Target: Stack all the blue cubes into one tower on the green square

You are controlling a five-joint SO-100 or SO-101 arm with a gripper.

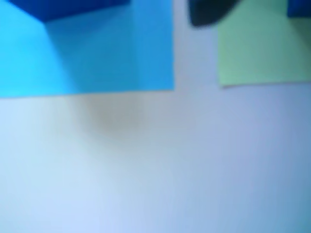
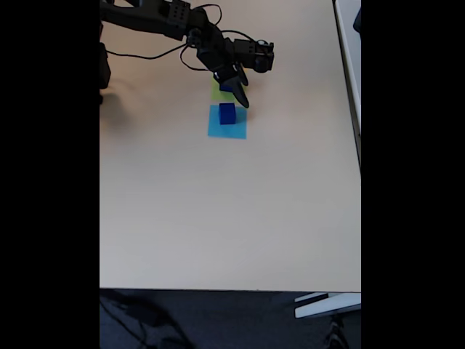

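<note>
**The arm hangs over the green square, one blue cube waits on the light-blue one**

On the left of the wrist view lies the light-blue square (image 1: 97, 53), flat on the pale bench (image 1: 155, 170). A dark blue cube (image 1: 68, 8) sits on it, right at the top edge of the picture, so I see just a bit of it. Next to it, with a strip of bare bench between, is the green square (image 1: 262, 53). A dark blurry shape, maybe a finger of the tool, pokes in above that strip. In the far top right corner there is a bit more dark blue, on or over the green square. It may be another cube, but it is too cut off to be sure.

In the fixed view the black arm (image 2: 156, 18) reaches in from the top left. The tool (image 2: 236, 87) points down over the green square (image 2: 218, 91), with something dark blue at its tip. I cannot tell if the fingers are spread, pressed together or pinching a cube. Just below it sits the blue cube (image 2: 227, 113) on its light-blue square (image 2: 227, 123).

What could go wrong? The two squares are close together. If the tool swings low to fetch the waiting cube, a finger could bump it and push it off its square. A cube put down crooked on the green square could slide off or tip the tower.
</note>
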